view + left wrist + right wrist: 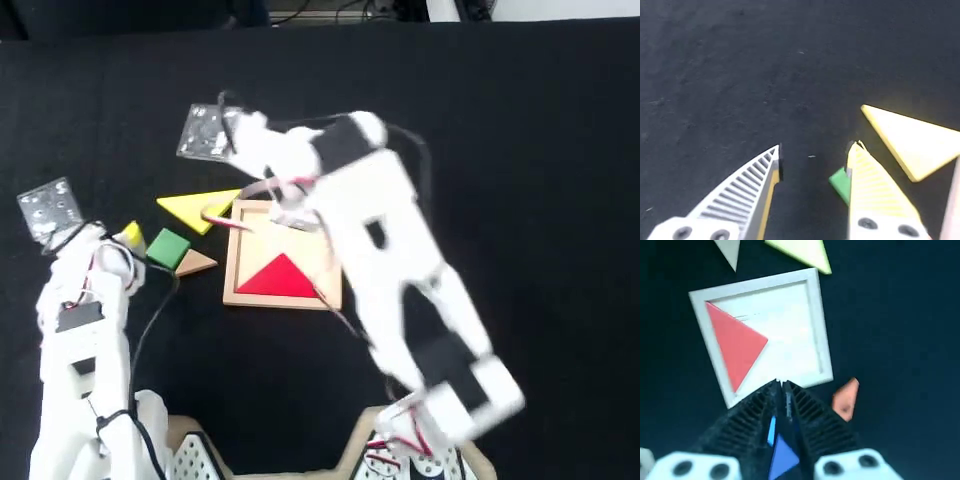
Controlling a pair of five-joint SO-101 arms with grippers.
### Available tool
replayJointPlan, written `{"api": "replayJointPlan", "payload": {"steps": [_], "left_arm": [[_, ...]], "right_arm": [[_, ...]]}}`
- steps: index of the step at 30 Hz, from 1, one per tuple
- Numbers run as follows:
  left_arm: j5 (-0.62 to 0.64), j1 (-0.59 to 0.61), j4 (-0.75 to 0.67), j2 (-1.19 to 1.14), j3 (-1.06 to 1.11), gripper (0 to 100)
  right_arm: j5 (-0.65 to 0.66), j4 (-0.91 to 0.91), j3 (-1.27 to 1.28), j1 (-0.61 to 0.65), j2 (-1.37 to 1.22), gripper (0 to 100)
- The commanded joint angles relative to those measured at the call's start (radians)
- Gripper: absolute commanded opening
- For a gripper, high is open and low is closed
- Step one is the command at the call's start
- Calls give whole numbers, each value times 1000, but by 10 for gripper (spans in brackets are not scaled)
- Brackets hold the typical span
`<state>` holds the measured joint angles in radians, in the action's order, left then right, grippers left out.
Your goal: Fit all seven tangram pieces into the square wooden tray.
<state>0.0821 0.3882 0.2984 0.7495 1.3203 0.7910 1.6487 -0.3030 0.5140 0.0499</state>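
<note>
While the left gripper (816, 156) hangs low over the black table (520, 150) with its fingers spread apart and nothing between them, the green square (168, 248) lies just beside its yellow-tipped finger. A small tan triangle (195, 262) sits right next to the square, between it and the tray (231, 285); I cannot tell whether the two touch. Farther from the arms' bases, the large yellow triangle (203, 208) lies flat, with one corner close to the tray's far left corner. The square wooden tray rests flat near the middle of the table. A red triangle (279, 277) lies inside it with its long side along the near edge, and the other part of the tray floor shows as bare wood. The right arm stretches from the near edge of the table across the tray's right side. The right gripper (782, 386) is shut and empty above the tray's rim. In the right wrist view, an orange piece (845, 400) lies on the table just outside one tray corner.
</note>
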Motion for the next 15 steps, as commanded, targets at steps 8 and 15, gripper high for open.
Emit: {"api": "replayJointPlan", "payload": {"steps": [8,15], "left_arm": [[-132,-163,229,12,-101,228],[-81,-165,265,17,-124,228]], "right_arm": [[-270,41,193,6,444,12],[-344,-3,364,-41,745,13]]}}
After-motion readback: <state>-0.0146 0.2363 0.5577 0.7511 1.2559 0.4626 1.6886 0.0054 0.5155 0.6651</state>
